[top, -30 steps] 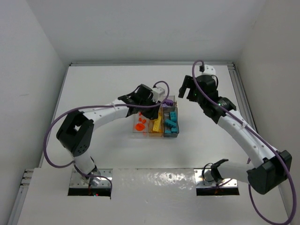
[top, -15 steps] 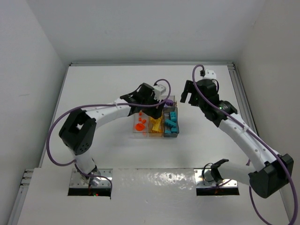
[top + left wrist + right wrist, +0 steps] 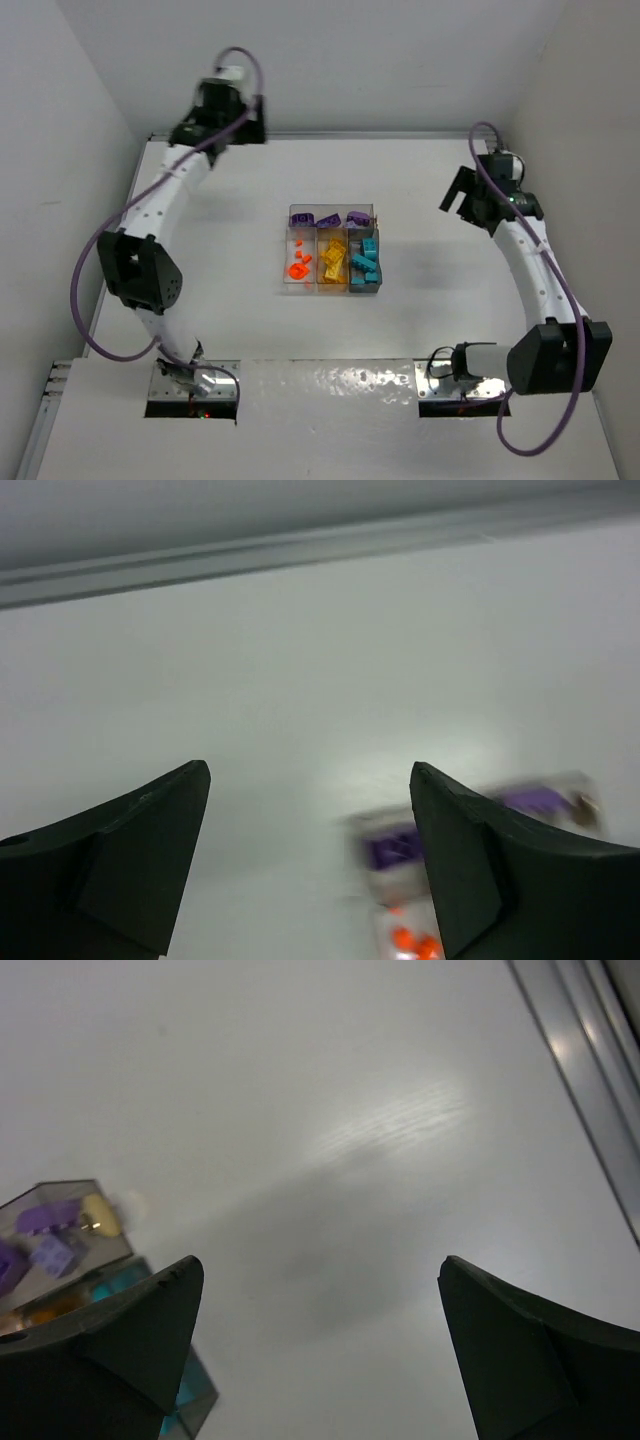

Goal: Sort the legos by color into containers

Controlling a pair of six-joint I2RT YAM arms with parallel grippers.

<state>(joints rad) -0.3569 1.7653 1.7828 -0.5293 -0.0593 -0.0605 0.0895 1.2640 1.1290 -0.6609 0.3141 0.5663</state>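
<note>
A white table [image 3: 200, 250] is carrying a single clear tray [image 3: 300, 285], which is sitting near its middle, well apart from every edge. A rail [image 3: 350, 135] is running along the far edge.

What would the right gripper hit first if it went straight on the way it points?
Likely just the bare table. Ahead of the right gripper the wrist view shows only white surface; the tray corner sits off to one side. Depth unclear.
</note>
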